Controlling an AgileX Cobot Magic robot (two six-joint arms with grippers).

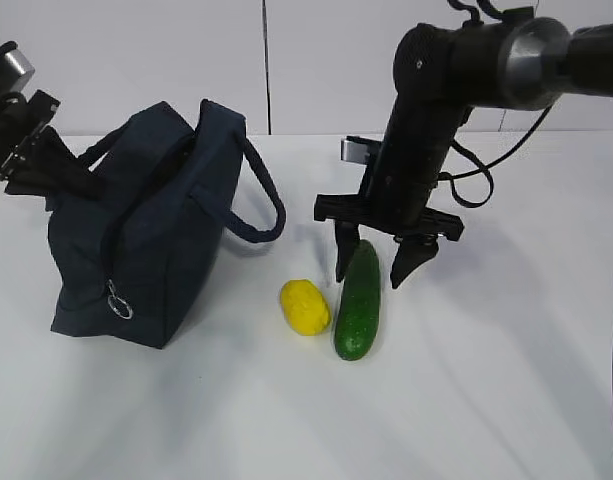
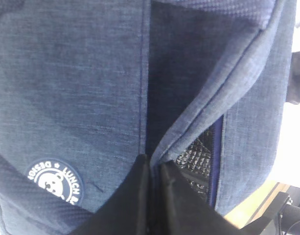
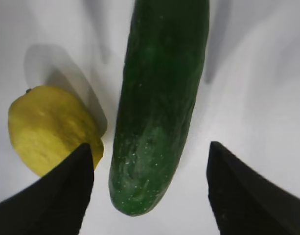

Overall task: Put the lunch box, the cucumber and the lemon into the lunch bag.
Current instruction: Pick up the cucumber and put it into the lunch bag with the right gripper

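Cucumber point(image 1: 357, 302) lies lengthwise between right gripper's point(image 1: 376, 262) wide-open, empty fingers; left gripper point(image 2: 154, 196) pinches lunch bag point(image 1: 136, 235).

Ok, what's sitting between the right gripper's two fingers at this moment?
The cucumber lies between the open fingers of the right gripper, untouched; the right wrist view shows bare table either side. The lemon lies outside them.

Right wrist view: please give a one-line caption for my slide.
Open right gripper straddling the cucumber, lemon beside it.

Bright, even light falls on the white table point(image 1: 486, 400). The lemon point(image 3: 49, 129) casts a soft shadow toward 12 o'clock. The lunch bag point(image 2: 66, 88) close-up looks slightly soft and dim.
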